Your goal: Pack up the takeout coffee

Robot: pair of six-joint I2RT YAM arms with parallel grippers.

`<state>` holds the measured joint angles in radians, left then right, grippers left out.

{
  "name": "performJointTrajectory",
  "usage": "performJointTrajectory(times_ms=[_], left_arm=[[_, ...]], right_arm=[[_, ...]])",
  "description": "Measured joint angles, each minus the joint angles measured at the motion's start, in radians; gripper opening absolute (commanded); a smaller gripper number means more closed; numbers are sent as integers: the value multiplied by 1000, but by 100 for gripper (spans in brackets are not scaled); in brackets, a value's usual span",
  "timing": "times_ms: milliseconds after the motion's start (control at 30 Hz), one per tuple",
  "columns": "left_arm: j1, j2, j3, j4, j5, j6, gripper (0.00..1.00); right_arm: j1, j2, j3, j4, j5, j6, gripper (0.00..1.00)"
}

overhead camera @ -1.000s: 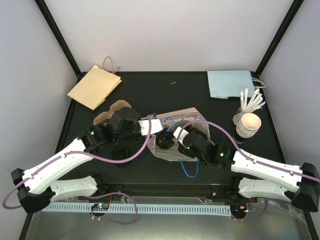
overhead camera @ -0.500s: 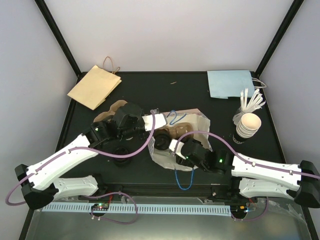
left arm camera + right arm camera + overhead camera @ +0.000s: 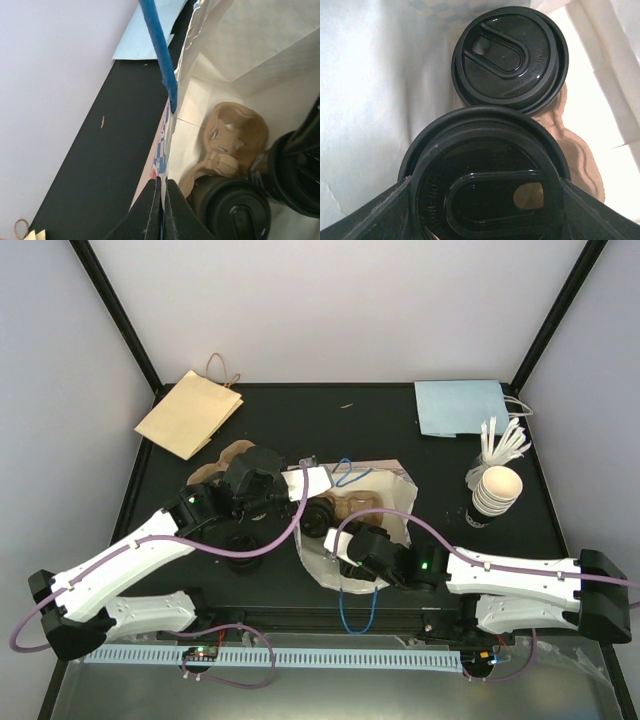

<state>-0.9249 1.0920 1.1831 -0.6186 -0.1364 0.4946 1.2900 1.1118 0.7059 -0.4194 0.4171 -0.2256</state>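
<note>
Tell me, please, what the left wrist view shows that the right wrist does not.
Only left wrist: the left end effector shut on the bag's rim, its blue handle, the table, a light blue bag. Only right wrist: the top of a second lidded cup gripped by the right end effector. Both: one lidded cup, the cardboard carrier, the bag's interior.

Colours I see at the bag
White bag [image 3: 260,40] with a blue handle [image 3: 159,45]; black lids [image 3: 510,57], brown tray [image 3: 235,135]; black bench [image 3: 300,415].
</note>
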Motion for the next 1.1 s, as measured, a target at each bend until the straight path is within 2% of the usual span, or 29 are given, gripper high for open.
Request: performJointTrajectory(times_ms=[433, 800, 1100], left_arm=[[0, -77, -75, 6, 85, 2, 2], [0, -77, -75, 6, 88, 2, 2], [0, -77, -75, 6, 88, 2, 2]], right_arm=[[2, -7, 0, -3, 120, 21, 67], [0, -48, 0, -30, 227, 28, 67], [-14, -70, 0, -29, 254, 32, 67]])
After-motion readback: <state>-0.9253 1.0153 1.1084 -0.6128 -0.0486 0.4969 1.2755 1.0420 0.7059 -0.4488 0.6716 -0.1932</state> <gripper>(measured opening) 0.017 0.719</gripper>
